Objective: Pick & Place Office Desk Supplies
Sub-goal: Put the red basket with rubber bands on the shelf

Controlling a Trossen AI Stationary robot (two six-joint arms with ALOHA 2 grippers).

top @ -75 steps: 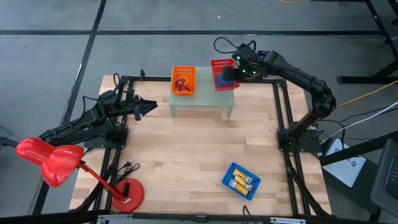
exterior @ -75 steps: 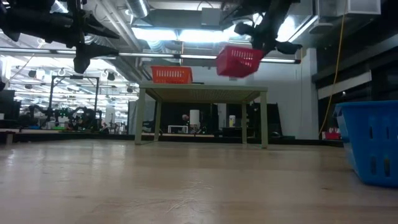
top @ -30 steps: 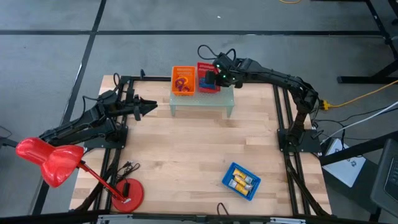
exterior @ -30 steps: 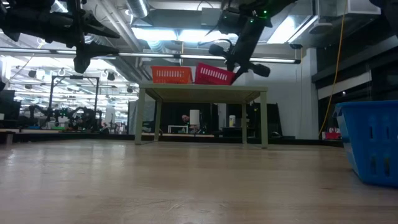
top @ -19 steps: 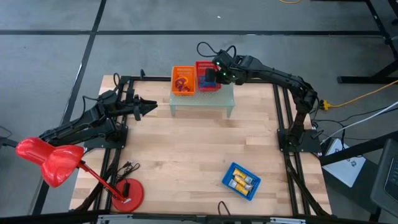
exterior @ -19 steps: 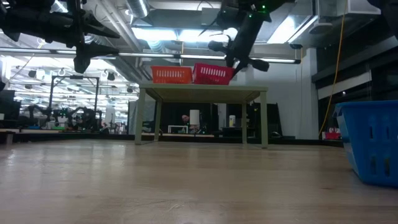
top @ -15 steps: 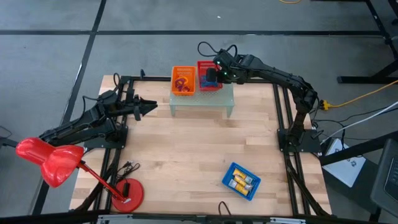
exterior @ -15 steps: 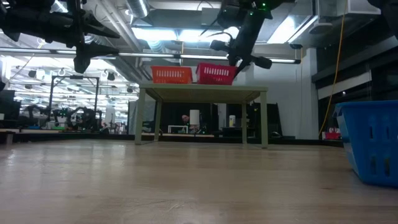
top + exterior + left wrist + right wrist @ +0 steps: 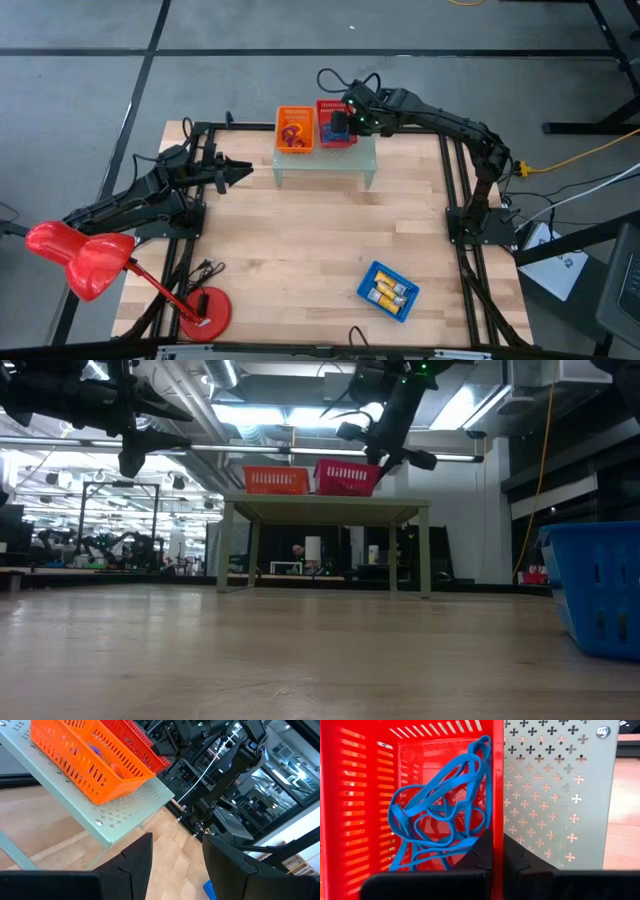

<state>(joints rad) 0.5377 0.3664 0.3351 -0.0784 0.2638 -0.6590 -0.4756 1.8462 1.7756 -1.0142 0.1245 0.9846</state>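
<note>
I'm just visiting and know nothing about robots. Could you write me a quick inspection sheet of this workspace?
Surface: wooden table carrying a small perforated stand.
Job's things: orange basket and red basket side by side on the stand; blue rubber bands in the red one; blue basket on the table.
Clutter: red desk lamp.
End effectors: right end effector shut on the red basket's wall; left end effector open, waiting at the table's left.
Cables: yellow cable on the floor.
Surroundings: grey floor, workshop room behind.
</note>
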